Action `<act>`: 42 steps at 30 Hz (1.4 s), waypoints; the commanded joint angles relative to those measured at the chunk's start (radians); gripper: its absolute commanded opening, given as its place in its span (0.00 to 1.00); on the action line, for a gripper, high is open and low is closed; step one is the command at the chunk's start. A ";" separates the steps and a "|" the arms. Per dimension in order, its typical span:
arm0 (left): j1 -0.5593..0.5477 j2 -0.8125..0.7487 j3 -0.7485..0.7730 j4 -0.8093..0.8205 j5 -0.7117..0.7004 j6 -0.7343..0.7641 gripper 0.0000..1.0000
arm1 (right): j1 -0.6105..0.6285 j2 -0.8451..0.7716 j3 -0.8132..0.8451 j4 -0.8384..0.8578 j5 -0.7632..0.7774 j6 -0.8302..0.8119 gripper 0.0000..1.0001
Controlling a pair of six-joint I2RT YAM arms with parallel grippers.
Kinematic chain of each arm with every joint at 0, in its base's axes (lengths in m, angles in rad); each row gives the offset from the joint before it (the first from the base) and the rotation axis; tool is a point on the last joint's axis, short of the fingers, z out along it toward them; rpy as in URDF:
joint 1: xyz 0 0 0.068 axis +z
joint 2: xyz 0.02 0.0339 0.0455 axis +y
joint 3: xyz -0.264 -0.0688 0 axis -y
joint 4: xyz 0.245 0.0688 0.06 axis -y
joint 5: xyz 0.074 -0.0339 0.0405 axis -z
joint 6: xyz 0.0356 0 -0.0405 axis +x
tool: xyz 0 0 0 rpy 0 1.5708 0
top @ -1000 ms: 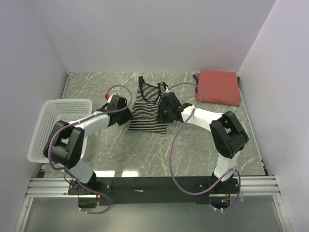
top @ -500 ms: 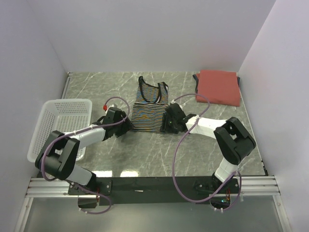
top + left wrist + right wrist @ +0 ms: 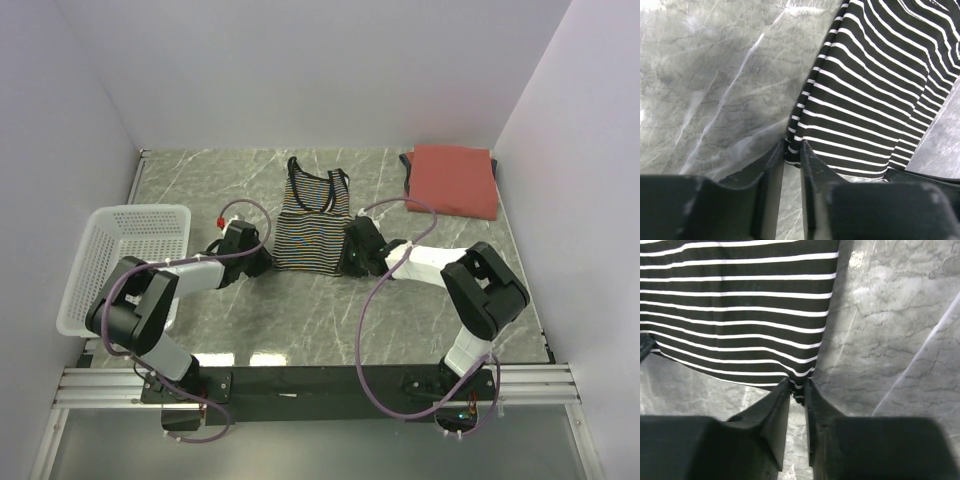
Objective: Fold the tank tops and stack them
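Note:
The black-and-white striped tank top (image 3: pixel 312 228) lies flat mid-table, straps toward the back wall. My left gripper (image 3: pixel 267 262) sits low at its near-left hem corner, and in the left wrist view the jaws (image 3: pixel 792 151) are shut on that striped corner (image 3: pixel 791 144). At the near-right hem corner my right gripper (image 3: pixel 348 262) is shut on the cloth, the pinched hem (image 3: pixel 798 385) showing between its jaws (image 3: pixel 797 389). A rust-red tank top (image 3: pixel 453 180) lies folded at the back right.
A white mesh basket (image 3: pixel 88 280) stands at the left edge of the marble table (image 3: pixel 300 320). White walls close in the back and both sides. Purple cables loop off both arms above the table.
Both grippers came down and toward me from the sides of the striped top to its near hem corners, then closed on them. The red top and the basket have not moved.

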 commanded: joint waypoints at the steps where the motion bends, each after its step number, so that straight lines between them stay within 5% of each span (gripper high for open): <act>1: -0.014 0.030 -0.024 -0.074 0.000 0.021 0.16 | 0.002 0.011 0.001 -0.012 0.023 -0.004 0.20; 4: -0.032 0.007 -0.023 -0.087 0.000 0.025 0.01 | 0.002 -0.010 -0.016 -0.017 0.020 -0.013 0.06; 6: -0.053 -0.038 -0.032 -0.109 0.000 0.015 0.01 | 0.004 -0.041 -0.032 -0.024 0.006 -0.018 0.01; 16: -0.355 -0.487 -0.162 -0.447 -0.133 -0.182 0.01 | 0.215 -0.421 -0.275 -0.145 0.015 0.020 0.00; 23: -0.507 -0.776 -0.112 -0.730 -0.231 -0.343 0.01 | 0.369 -0.694 -0.276 -0.322 0.071 0.125 0.00; 28: -0.507 -0.805 -0.020 -0.773 -0.264 -0.335 0.01 | 0.357 -0.713 -0.144 -0.386 0.108 0.093 0.00; 33: -0.463 -0.677 0.110 -0.697 -0.281 -0.245 0.00 | 0.214 -0.620 -0.055 -0.336 -0.039 0.012 0.00; 42: -0.017 -0.249 0.360 -0.359 -0.011 0.016 0.01 | -0.141 -0.205 0.245 -0.208 -0.311 -0.134 0.00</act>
